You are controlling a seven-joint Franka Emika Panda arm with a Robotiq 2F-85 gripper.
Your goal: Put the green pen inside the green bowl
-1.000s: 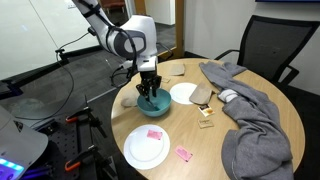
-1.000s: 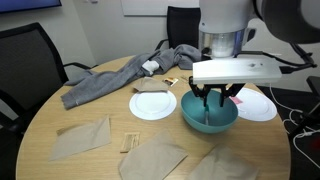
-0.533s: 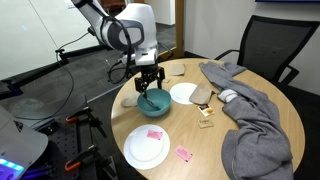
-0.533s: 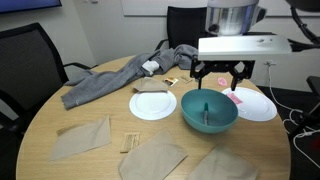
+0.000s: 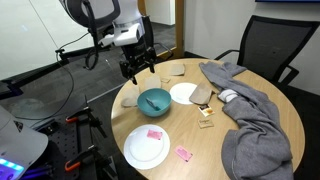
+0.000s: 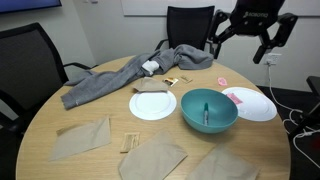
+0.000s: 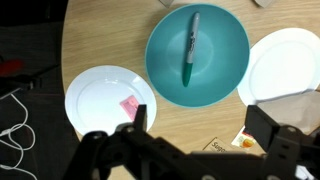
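Observation:
The green pen [image 7: 190, 48] lies flat inside the green bowl [image 7: 226, 62], seen straight down in the wrist view. In both exterior views the pen [image 6: 205, 108] rests on the floor of the bowl [image 6: 222, 118] [image 5: 160, 104] on the round wooden table. My gripper [image 7: 203, 126] is open and empty, its fingers spread wide. It hangs well above the bowl [image 5: 137, 66] [image 6: 242, 48], touching nothing.
White plates [image 7: 100, 95] [image 7: 290, 60] flank the bowl; one holds a small pink piece [image 7: 131, 104]. A grey cloth [image 5: 255, 120] [image 6: 115, 82] covers one side of the table. Brown napkins [image 6: 80, 138] and small packets [image 5: 207, 113] lie about. Office chairs [image 5: 265, 45] stand at the table's edge.
The gripper opened inside the bowl, let go of the pen, and rose well above the bowl. The pen stays lying in the bowl.

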